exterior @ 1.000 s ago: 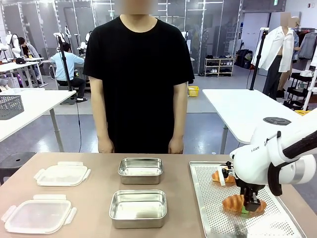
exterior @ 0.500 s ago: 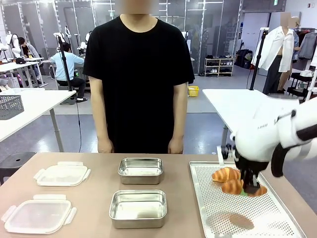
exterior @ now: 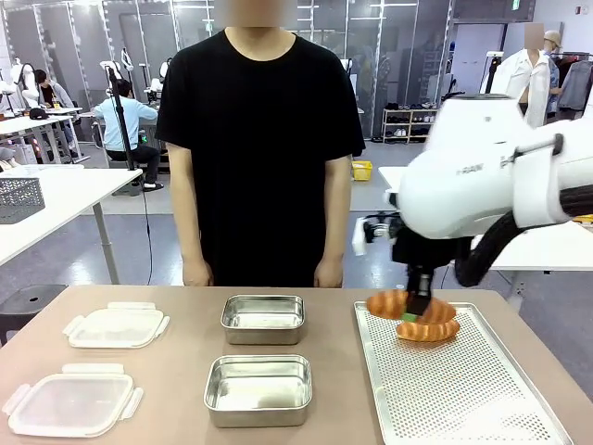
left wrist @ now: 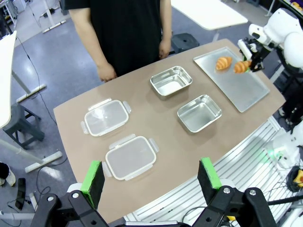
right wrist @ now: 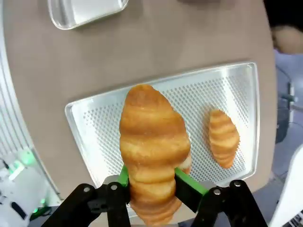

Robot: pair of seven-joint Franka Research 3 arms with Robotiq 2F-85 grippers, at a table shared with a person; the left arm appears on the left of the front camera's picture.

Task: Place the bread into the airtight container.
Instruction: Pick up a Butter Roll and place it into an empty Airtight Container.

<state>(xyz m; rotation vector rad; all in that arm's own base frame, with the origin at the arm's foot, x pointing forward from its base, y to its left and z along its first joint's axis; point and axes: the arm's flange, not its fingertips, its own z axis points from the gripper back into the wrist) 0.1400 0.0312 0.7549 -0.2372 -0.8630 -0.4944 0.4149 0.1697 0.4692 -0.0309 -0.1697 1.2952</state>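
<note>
Right gripper [exterior: 414, 311] has lifted off the tray [exterior: 463, 389], clenched on one croissant [exterior: 387, 302], now airborne over the tray's far-left corner; second croissant [exterior: 431, 331] lies on the tray just beside that corner. Left gripper [left wrist: 151, 177] released, jaws wide, high over the near edge of the worktop [left wrist: 156, 118]

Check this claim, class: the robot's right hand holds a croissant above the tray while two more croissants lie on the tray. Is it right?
Not quite. Just one loose croissant lies on the tray, not two; the right wrist view shows it. The rest stands: the right hand has the held croissant above the tray.
</note>
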